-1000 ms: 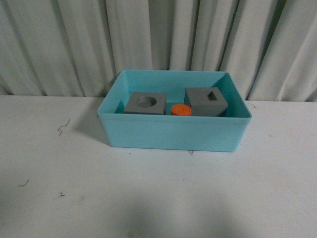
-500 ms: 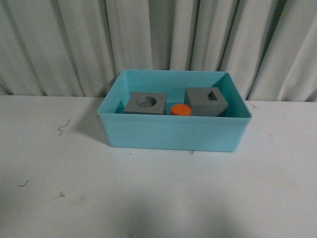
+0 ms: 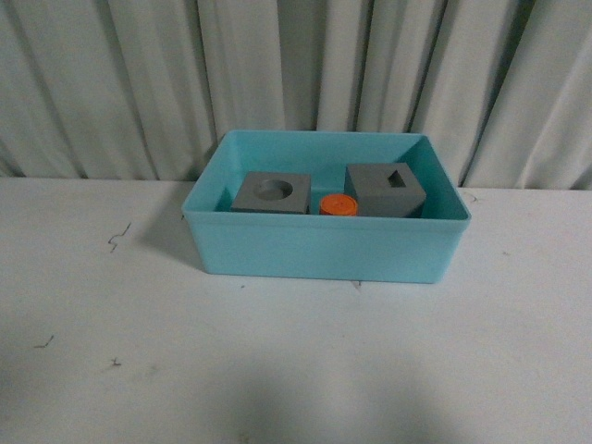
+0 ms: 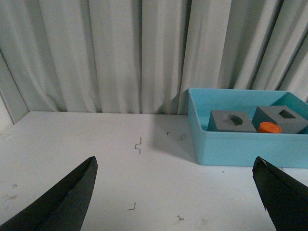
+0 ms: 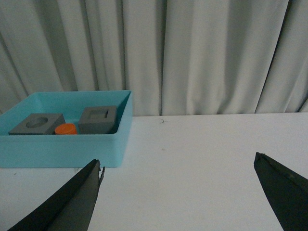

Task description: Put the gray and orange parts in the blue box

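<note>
White bench [image 3: 296, 361], pleated curtain [image 3: 296, 74] behind. Left hand [image 4: 175, 199] and right hand [image 5: 178, 197] are spread wide, nothing held, both above bare bench. Blue box [image 3: 324, 245] holds round-hole gray cube [image 3: 271, 193], orange cylinder [image 3: 339, 204], and rectangular-hole gray cube [image 3: 386, 190].

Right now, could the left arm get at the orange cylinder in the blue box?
Probably yes. The orange cylinder sits uncovered in the open blue box, though wedged between two gray cubes; the left jaws are open, with bare table between.
</note>
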Controlling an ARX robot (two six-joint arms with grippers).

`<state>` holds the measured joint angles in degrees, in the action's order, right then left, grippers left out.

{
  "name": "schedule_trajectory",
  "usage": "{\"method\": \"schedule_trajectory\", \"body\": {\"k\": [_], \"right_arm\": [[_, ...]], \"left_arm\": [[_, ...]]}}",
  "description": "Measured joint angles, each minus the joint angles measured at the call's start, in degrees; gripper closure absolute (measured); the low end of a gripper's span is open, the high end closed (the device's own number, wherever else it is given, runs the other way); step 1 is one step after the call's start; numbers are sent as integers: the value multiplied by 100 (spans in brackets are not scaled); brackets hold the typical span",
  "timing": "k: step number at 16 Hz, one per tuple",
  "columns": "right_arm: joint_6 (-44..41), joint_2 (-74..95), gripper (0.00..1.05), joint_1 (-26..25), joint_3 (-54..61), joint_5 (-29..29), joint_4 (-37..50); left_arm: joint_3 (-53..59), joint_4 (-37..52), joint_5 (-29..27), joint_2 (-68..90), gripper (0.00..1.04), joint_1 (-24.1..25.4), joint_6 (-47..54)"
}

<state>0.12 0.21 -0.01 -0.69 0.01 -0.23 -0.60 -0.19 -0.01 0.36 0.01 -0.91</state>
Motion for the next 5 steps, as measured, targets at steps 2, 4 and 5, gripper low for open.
{"method": "schedule_trajectory", "body": {"k": [2, 4, 5], "right_arm": [[2, 0, 6, 0, 0, 0, 0], [2, 0, 6, 0, 0, 0, 0], [2, 0, 6, 0, 0, 0, 0]], "left_arm": [[0, 0, 0, 0, 7, 0, 0], [0, 0, 0, 0, 7, 0, 0], [0, 0, 0, 0, 7, 0, 0]]}}
